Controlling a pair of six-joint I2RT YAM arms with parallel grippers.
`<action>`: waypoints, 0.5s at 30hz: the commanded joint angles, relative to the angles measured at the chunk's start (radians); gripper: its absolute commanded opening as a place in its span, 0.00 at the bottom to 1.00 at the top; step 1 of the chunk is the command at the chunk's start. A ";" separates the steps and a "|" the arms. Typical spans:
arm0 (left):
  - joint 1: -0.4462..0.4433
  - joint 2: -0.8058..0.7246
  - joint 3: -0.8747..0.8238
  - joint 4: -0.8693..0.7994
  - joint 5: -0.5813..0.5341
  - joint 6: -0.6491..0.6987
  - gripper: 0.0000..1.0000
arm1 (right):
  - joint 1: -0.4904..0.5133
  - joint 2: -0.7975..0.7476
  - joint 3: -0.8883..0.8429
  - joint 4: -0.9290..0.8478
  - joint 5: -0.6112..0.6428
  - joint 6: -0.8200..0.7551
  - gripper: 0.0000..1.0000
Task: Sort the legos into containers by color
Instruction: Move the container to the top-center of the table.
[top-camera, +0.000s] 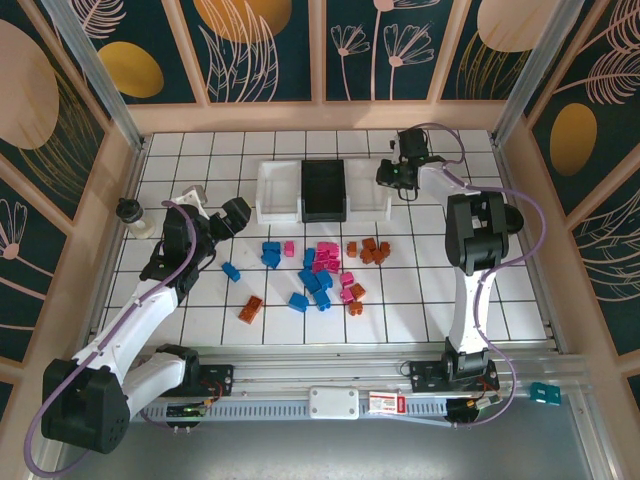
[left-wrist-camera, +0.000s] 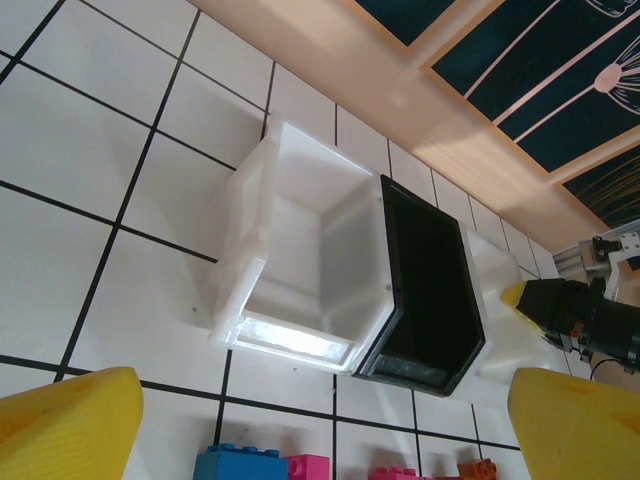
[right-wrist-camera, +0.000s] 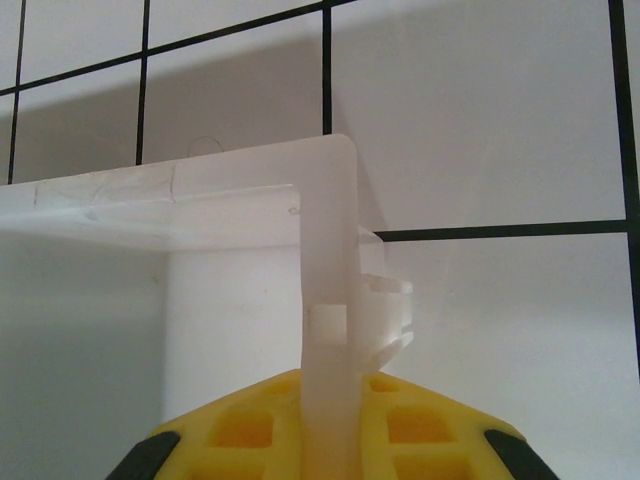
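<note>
Right gripper (top-camera: 400, 172), at the upper right of the overhead frame, is clamped on the wall of the right white bin (top-camera: 368, 203) (the wrist view has that thin white wall pinched between the yellow fingers (right-wrist-camera: 240, 440)), probably to steady the bin or drag it closer. Left gripper (top-camera: 222, 218) hovers at centre left with its jaws wide apart, holding nothing, facing the left white bin (left-wrist-camera: 300, 250) and the black bin (left-wrist-camera: 430, 300). The legos (top-camera: 318, 280) lie scattered on the counter (top-camera: 520, 290) at mid-frame, below the row of bins; none looks sorted yet.
</note>
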 joint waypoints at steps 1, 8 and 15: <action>-0.008 0.009 0.011 -0.009 0.006 -0.001 0.94 | -0.007 -0.002 -0.002 -0.020 0.010 -0.025 0.31; -0.009 0.001 0.009 -0.012 0.011 -0.004 0.99 | 0.004 -0.188 -0.162 0.119 0.008 0.015 0.58; -0.014 -0.054 -0.032 -0.034 0.014 -0.021 0.99 | 0.133 -0.535 -0.586 0.298 0.125 0.114 0.60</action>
